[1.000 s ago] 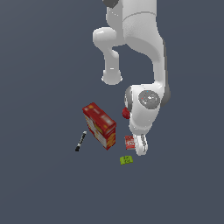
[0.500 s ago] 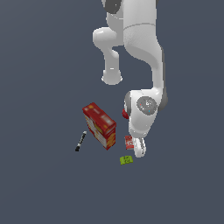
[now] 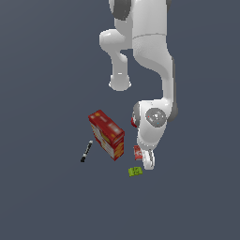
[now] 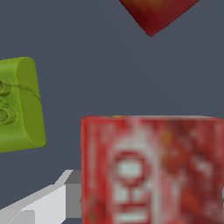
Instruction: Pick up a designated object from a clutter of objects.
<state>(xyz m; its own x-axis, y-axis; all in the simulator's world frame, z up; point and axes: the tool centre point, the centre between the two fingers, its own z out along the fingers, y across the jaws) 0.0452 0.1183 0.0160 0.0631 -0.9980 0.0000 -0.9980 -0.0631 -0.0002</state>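
Where the scene might have walls or furniture, only a flat, even blue-grey ground (image 3: 42, 197) shows, filling both views without seam, edge or horizon; whether it is a bench top or a floor cannot be told. On it the white arm folds down from the top of the exterior view, its wrist low over the clutter. The claw (image 3: 146, 159) sits right at the small red box (image 3: 138, 152), whose white label with red lettering fills much of the wrist view (image 4: 151, 170). One pale finger (image 4: 39, 201) shows beside the box there, but whether the claw is spread or pinching the box cannot be told. The green block (image 3: 135, 171) lies just beside the box, toward the exterior view's lower edge. The large red carton (image 3: 107, 134) stands to the exterior view's left of the box, apart from it. The black marker (image 3: 86, 151) lies further left still. The red ball (image 3: 134, 123) peeks out beside the wrist housing, mostly hidden.
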